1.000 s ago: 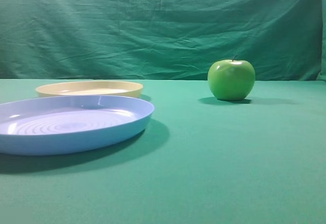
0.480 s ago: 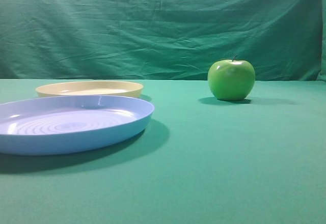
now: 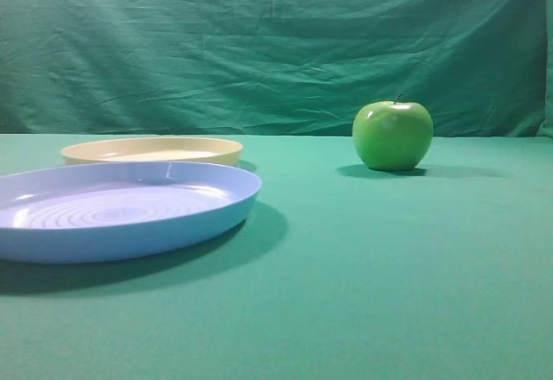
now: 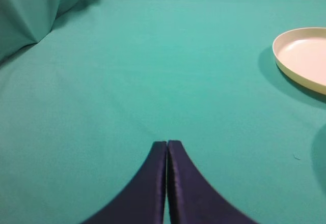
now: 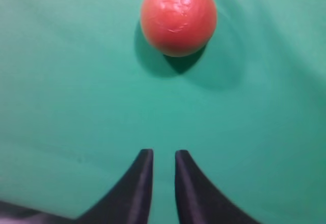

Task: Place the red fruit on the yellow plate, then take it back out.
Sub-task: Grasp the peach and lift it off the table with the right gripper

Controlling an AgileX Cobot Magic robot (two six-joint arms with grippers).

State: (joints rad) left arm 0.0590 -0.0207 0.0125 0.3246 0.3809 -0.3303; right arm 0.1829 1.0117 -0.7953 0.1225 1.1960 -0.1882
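The red fruit (image 5: 178, 18) shows only in the right wrist view, resting on the green cloth ahead of my right gripper (image 5: 164, 155). That gripper's fingers stand a narrow gap apart with nothing between them, and clear cloth separates them from the fruit. The yellow plate (image 3: 151, 149) lies bare at the back left of the exterior view. It appears again as the yellow plate (image 4: 304, 56) at the right edge of the left wrist view. My left gripper (image 4: 167, 143) is shut and holds nothing, well to the left of the plate. Neither gripper shows in the exterior view.
A large light blue plate (image 3: 121, 212) with concentric rings lies in front of the yellow one. A glossy green apple (image 3: 392, 135) stands at the back right. Green cloth (image 3: 363, 294) covers the table, and a green curtain hangs behind it.
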